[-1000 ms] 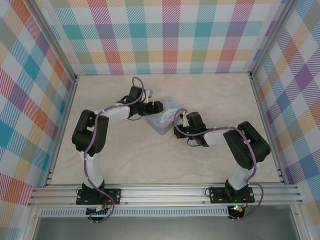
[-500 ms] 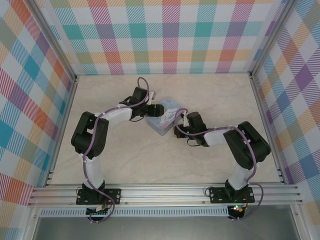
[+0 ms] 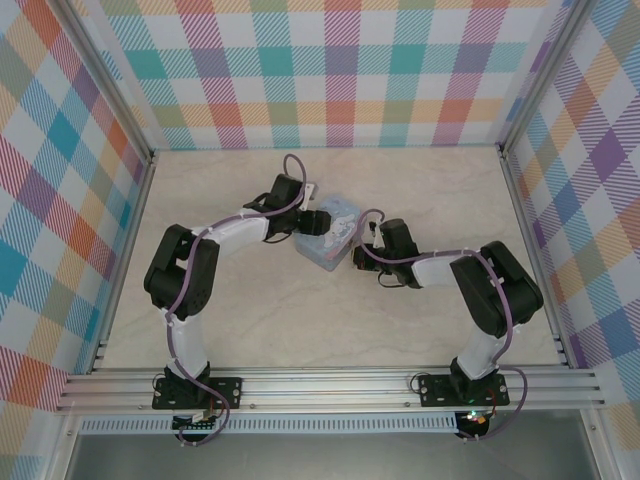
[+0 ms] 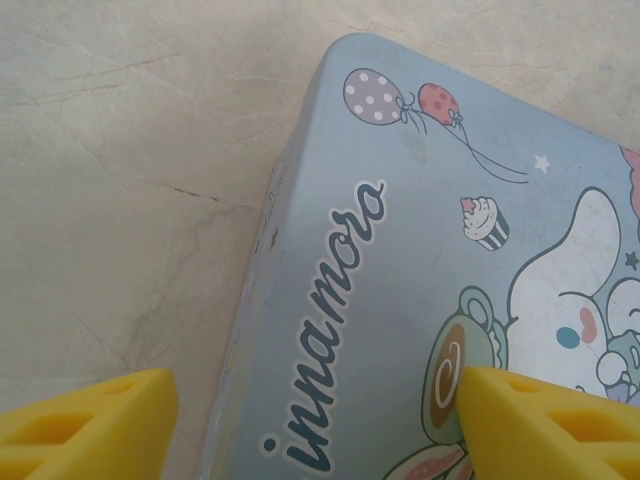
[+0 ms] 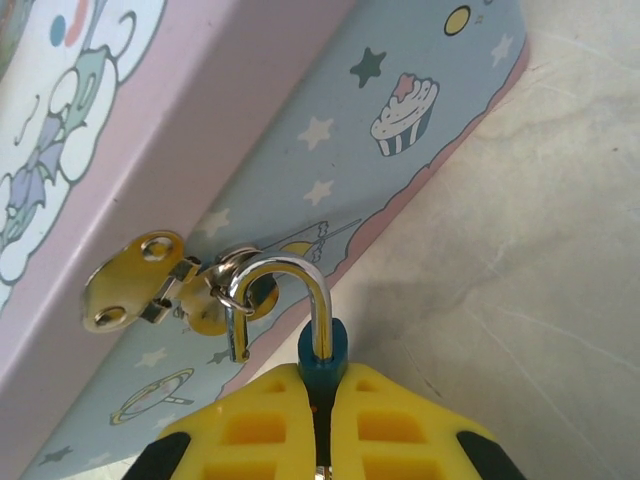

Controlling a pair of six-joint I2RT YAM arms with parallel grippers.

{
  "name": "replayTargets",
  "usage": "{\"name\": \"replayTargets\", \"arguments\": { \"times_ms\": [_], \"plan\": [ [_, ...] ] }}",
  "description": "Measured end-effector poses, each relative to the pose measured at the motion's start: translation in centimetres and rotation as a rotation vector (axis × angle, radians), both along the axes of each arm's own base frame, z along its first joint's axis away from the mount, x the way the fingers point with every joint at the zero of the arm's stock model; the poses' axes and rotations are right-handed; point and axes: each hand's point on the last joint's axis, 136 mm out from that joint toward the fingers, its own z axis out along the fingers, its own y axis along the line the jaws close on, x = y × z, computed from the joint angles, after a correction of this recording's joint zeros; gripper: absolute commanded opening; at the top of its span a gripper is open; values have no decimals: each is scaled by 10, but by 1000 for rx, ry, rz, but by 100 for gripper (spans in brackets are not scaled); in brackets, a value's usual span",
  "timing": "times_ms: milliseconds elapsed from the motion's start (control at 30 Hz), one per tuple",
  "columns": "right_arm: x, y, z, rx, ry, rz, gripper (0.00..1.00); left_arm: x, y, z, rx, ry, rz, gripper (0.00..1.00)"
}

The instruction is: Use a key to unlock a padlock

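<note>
Reading "innamoro", dark script was seen on the tin point(image 4: 400, 250); the left hand point(image 4: 318, 400) was spread apart over it, the right hand point(image 5: 320, 420) clamped on the padlock point(image 5: 322, 345).

The tin point(image 4: 380, 200) is pale blue with cartoon prints. The padlock point(image 5: 322, 354) is teal, its shackle point(image 5: 318, 300) silvery. The walls point(image 3: 340, 70) are pastel plaid.

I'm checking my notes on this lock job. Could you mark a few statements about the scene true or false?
1. The right pincer is shut on the tiny teal padlock. True.
2. The left pincer clamps the pale blue rectangular cartoon-printed tin. False: its jaws stand open astride the tin's edge.
3. The padlock's thin silvery shackle hooks through the tin's golden metal hasp. True.
4. The tin lies on green cloth. False: it lies on the pale marbled table.
</note>
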Motion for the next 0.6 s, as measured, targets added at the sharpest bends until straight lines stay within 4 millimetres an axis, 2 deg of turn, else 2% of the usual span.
{"name": "replayTargets", "arguments": {
  "times_ms": [333,600],
  "plan": [
    [5,-1,2,27,35,-40,3,1,0,2,75,-45,0,74],
    [18,-6,11,52,50,-86,3,5,2,4,111,-76,11,75]
  ]
}}
